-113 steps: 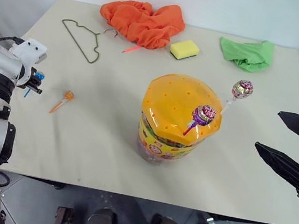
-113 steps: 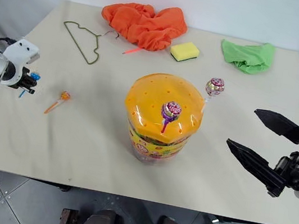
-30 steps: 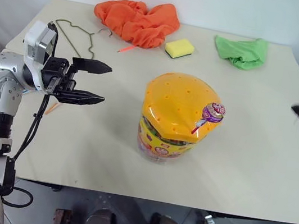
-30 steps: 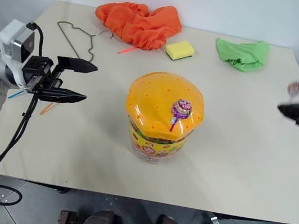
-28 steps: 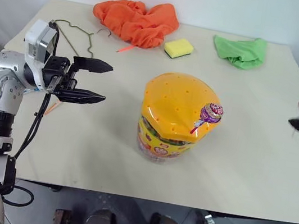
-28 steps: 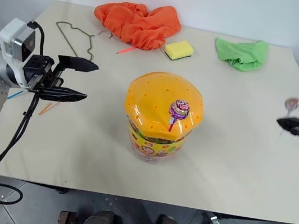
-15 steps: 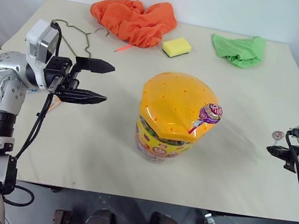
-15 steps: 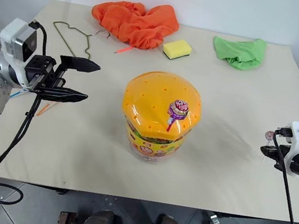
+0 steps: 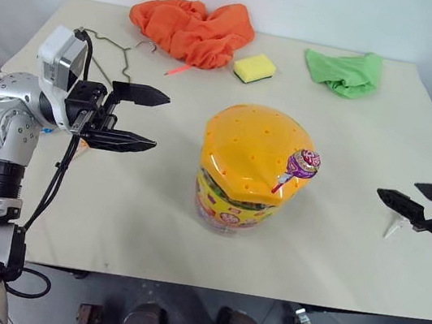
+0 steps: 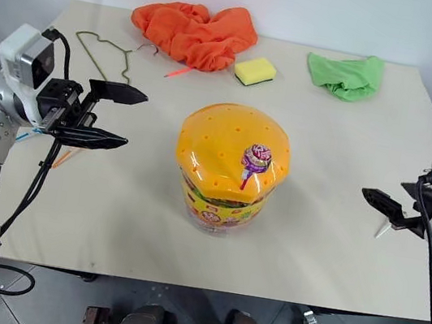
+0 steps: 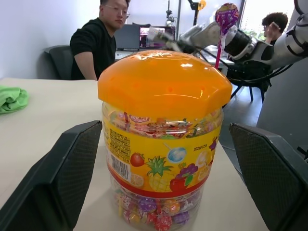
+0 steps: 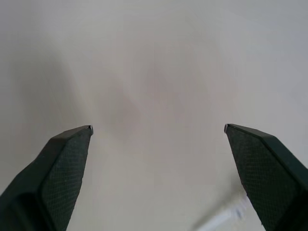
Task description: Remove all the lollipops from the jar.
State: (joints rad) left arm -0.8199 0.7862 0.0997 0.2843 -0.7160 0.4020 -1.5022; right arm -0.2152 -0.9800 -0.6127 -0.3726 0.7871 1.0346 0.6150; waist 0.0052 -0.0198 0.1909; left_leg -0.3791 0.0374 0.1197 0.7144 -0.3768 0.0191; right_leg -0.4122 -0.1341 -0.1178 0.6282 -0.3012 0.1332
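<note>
The jar [image 9: 247,175], a clear tub with a colourful label and a holed orange lid, stands mid-table. One purple-wrapped lollipop [image 9: 306,161] sticks out of the lid's right side on a red stick; the left wrist view shows it above the jar [image 11: 163,130] as well. My left gripper [image 9: 161,122] is open and level, left of the jar and pointing at it. At the table's right edge my right gripper [image 9: 398,189] is open, and under it lies the white stick of a lollipop [image 9: 390,230], its head hidden. An orange lollipop stick [image 10: 65,156] peeks out behind my left arm.
An orange cloth [image 9: 192,27], a wire hanger [image 9: 107,46], an orange-red pen-like stick [image 9: 180,68], a yellow sponge [image 9: 255,68] and a green cloth [image 9: 344,71] lie along the far side. People sit beyond the table in the left wrist view.
My right gripper came down at the table's right edge with a lollipop, opened and let it go onto the table. The left arm rose, moved across and opened its gripper.
</note>
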